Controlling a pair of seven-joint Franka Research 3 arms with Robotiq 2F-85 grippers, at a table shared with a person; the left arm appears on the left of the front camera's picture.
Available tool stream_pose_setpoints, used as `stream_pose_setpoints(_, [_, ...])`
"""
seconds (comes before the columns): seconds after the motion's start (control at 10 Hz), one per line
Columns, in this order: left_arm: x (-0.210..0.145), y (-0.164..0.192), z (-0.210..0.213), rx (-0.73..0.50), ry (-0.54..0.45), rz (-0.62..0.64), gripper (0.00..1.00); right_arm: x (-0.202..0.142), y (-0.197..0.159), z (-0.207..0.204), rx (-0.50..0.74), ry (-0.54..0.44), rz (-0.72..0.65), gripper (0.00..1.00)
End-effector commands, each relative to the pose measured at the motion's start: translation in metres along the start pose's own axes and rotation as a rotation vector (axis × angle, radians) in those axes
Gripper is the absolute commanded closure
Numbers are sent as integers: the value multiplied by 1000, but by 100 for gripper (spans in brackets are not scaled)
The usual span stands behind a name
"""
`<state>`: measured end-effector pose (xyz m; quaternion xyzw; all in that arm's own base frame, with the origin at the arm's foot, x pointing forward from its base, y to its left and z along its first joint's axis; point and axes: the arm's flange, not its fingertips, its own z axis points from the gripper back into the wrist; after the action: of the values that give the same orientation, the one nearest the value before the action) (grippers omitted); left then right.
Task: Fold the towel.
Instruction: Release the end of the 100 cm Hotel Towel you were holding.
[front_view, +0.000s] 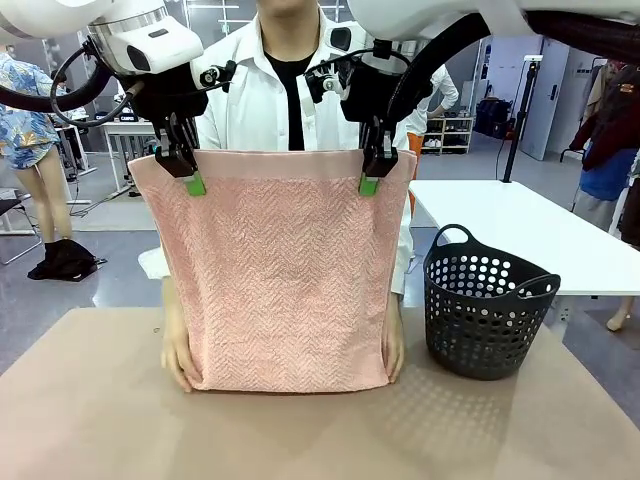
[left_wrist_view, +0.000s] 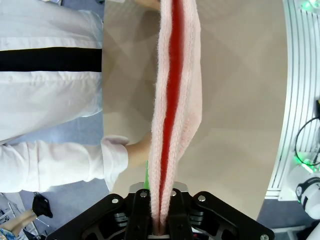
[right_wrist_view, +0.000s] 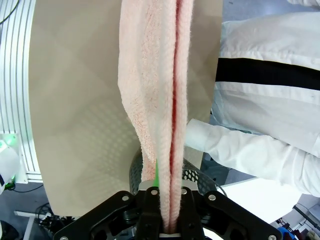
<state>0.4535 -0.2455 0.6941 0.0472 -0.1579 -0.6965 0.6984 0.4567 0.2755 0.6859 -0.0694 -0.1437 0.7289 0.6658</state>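
Observation:
The pink towel (front_view: 280, 270) hangs doubled like a curtain above the table, its lower edge touching the tabletop. My left gripper (front_view: 185, 170) is shut on its top left corner, and my right gripper (front_view: 372, 170) is shut on its top right corner. A person behind it holds the bottom corners, one hand (front_view: 178, 365) at the left and one hand (front_view: 392, 352) at the right. In the left wrist view the towel (left_wrist_view: 172, 100) runs edge-on out of my gripper (left_wrist_view: 161, 220). The right wrist view shows the towel (right_wrist_view: 160, 90) pinched in my gripper (right_wrist_view: 167, 220).
A dark perforated basket (front_view: 485, 305) stands on the table to the right of the towel. The brown tabletop (front_view: 100, 420) stretches bare in front. A white table (front_view: 520, 230) lies behind on the right.

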Motion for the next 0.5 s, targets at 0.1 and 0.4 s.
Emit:
stream_pose_setpoints(0.1, [-1, 1, 3, 4, -2, -4, 100, -1, -1, 1, -6, 6, 8, 100])
stream_pose_setpoints(0.4, [-1, 1, 3, 4, -2, -4, 100, -1, -1, 1, -6, 6, 8, 100])
